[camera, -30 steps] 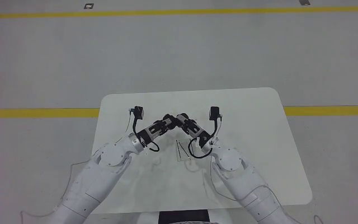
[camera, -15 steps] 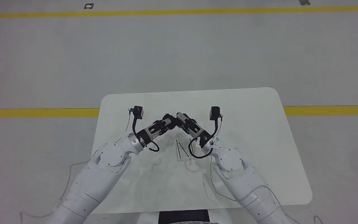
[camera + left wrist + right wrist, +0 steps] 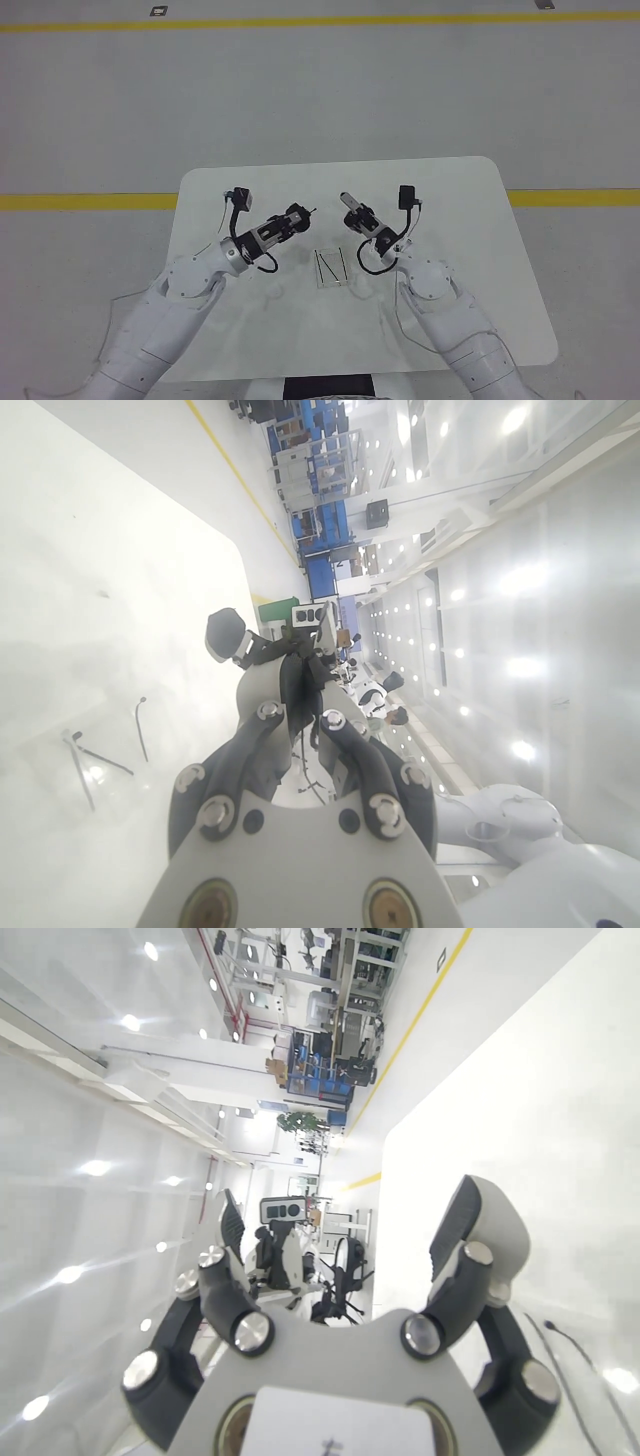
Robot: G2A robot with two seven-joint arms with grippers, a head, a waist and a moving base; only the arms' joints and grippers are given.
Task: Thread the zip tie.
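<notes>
The left tool (image 3: pixel 299 212) is shut tight on a thin black zip tie (image 3: pixel 311 210). The tip of the zip tie sticks out past the tool and points toward the right tool (image 3: pixel 347 201). In the left wrist view, the two fingers (image 3: pixel 257 685) of the left tool are pressed close together, with a dark strip squeezed between them.

The right tool is wide open. Its two fingers (image 3: pixel 465 1213) stand far apart with bare space between them.

The two tools face each other above the bench (image 3: pixel 450 190). They are near its middle, a bit closer to the far edge than to the edge by the robot. The left tool is on the side of the bench's left edge, and the right tool is on the side of its right edge. There is a gap between them, and they do not touch.

Three spare zip ties (image 3: pixel 330 265) lie flat on the bench. They are near the middle, closer to the robot's edge than the tools are, and under the gap between the tools. Two of them meet at one end. The third is a little bent and lies just beside them, apart.
</notes>
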